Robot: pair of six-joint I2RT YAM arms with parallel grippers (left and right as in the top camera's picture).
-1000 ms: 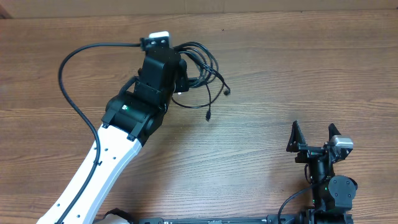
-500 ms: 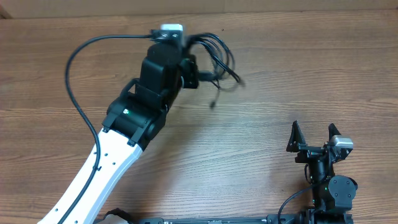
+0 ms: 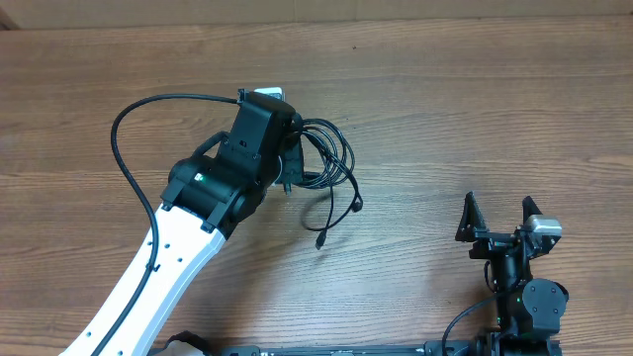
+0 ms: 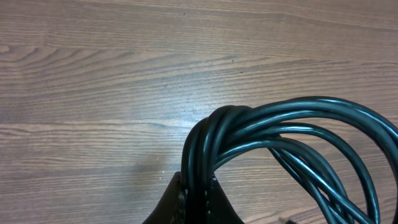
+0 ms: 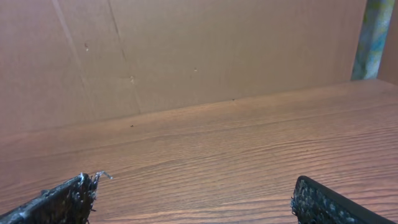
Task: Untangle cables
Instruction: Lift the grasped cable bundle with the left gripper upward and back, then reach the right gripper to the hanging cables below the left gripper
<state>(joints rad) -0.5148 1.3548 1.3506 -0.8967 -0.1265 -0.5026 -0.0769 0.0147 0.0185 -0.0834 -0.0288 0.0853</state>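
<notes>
Far edge: the tabletop [image 3: 475,109] ends at a brown cardboard wall [image 5: 186,56] beyond both pairs of fingers. The right wrist view shows the wood running straight up to its foot.
Near edge: a black bar [image 3: 336,350] lies along the bottom of the overhead view, behind both arms.
Open room: bare wood stretches between the left fingers [image 4: 179,200] and the right fingers [image 3: 466,220], and also from the left fingers out to the wall.
Cables: the cables [image 3: 331,163] are a bunch of thin black loops bulging out just right of the left fingers. Two loose ends trail from the bunch toward the near edge, each with a small plug. I cannot tell whether the plugs touch the wood.
Cables, left wrist view: the strands rise together from between the fingers, then arch over and fan out to the right, with wood grain behind them.
Left fingers: clamped tight on the bunched strands, which are packed in the narrow gap.
Right fingers: spread wide with only wood between them. The tips point at the wall, well apart from the cables.
Left arm: the left arm [image 3: 168,257] has a white link climbing from the near left corner to a black elbow. The black wrist reaches on toward the wall and covers the fingers from above.
Arm lead: a thick black lead [image 3: 119,148] bows out to the left of the wrist.
Right arm: the right arm [image 3: 534,297] is folded low at the near right.
</notes>
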